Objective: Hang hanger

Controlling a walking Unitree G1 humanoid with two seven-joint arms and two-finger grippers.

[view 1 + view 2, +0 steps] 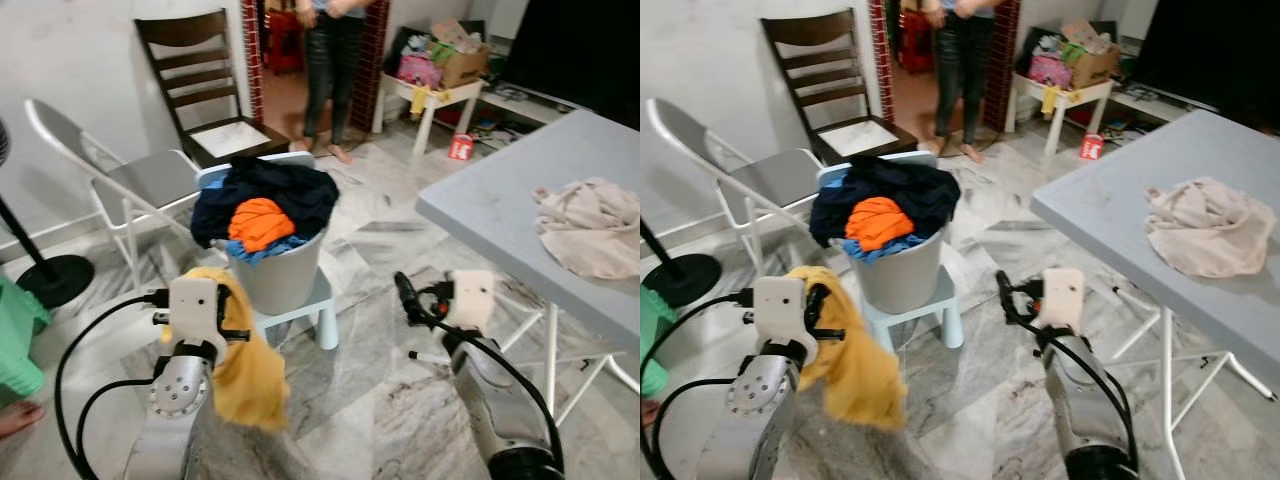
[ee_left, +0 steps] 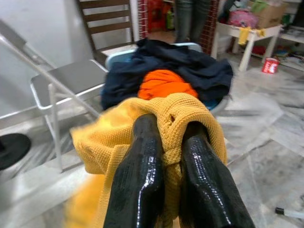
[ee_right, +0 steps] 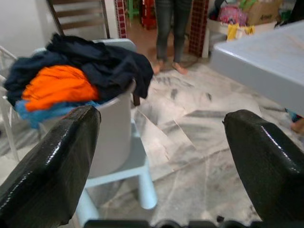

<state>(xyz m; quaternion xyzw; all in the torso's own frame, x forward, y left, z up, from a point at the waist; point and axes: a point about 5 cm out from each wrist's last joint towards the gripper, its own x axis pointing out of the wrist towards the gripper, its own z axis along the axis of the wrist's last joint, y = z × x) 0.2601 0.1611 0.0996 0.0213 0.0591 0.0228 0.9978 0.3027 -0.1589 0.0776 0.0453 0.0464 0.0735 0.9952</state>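
Observation:
A mustard-yellow knitted garment hangs from my left gripper, which is shut on a fold of it, low at the left and in front of the laundry bucket. The cloth drapes over both black fingers. My right gripper is open with nothing between its fingers; it is held low at the right, pointing toward the bucket. The grey bucket stands on a small pale-blue stool and is heaped with dark blue, orange and blue clothes. I see no hanger.
A grey table at the right carries a crumpled beige cloth. A folding chair and a wooden chair stand behind the bucket. A person stands in the doorway. A fan base is at the left, the black-capped end of a table leg on the floor.

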